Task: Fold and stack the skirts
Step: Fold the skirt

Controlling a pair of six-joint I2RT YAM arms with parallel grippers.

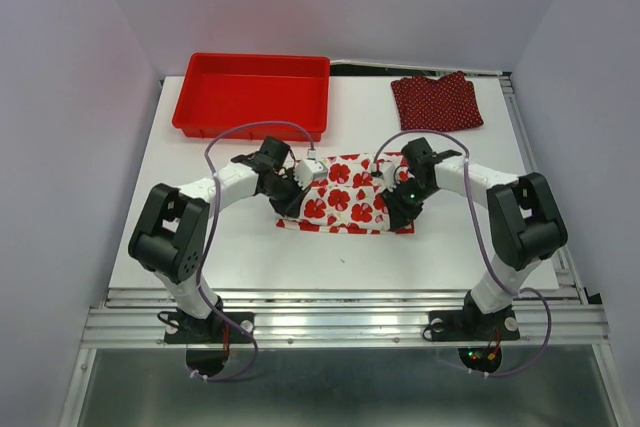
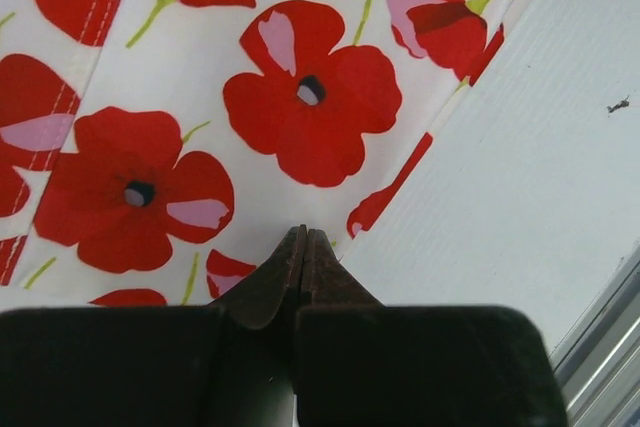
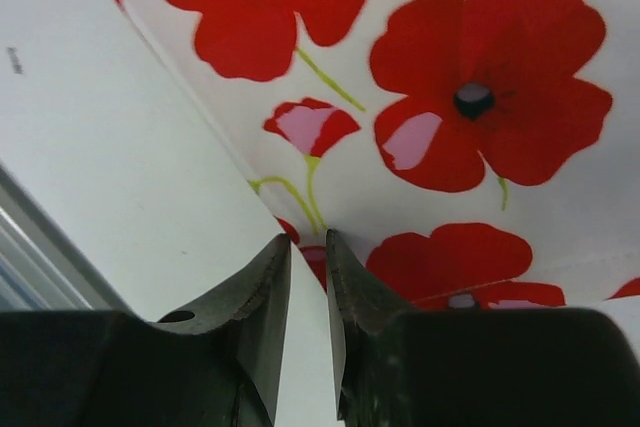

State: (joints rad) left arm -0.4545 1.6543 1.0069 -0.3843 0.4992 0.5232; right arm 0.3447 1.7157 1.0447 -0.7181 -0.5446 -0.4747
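Observation:
The white skirt with large red flowers [image 1: 345,197] lies flat in the middle of the table. My left gripper [image 1: 288,197] is at its left end. In the left wrist view the left gripper [image 2: 303,234] is shut, tips pinched together on the edge of the floral skirt [image 2: 310,97]. My right gripper [image 1: 398,209] is at the skirt's right end. In the right wrist view the right gripper [image 3: 307,239] has a narrow gap between its jaws, with the red hem of the floral skirt [image 3: 480,97] running in between the tips. The dark red polka-dot skirt [image 1: 435,100] lies folded at the back right.
A red plastic tray [image 1: 250,92] stands at the back left of the white table [image 1: 460,257]. Metal rails [image 1: 340,322] run along the near edge by the arm bases. Grey walls enclose the left, right and back sides.

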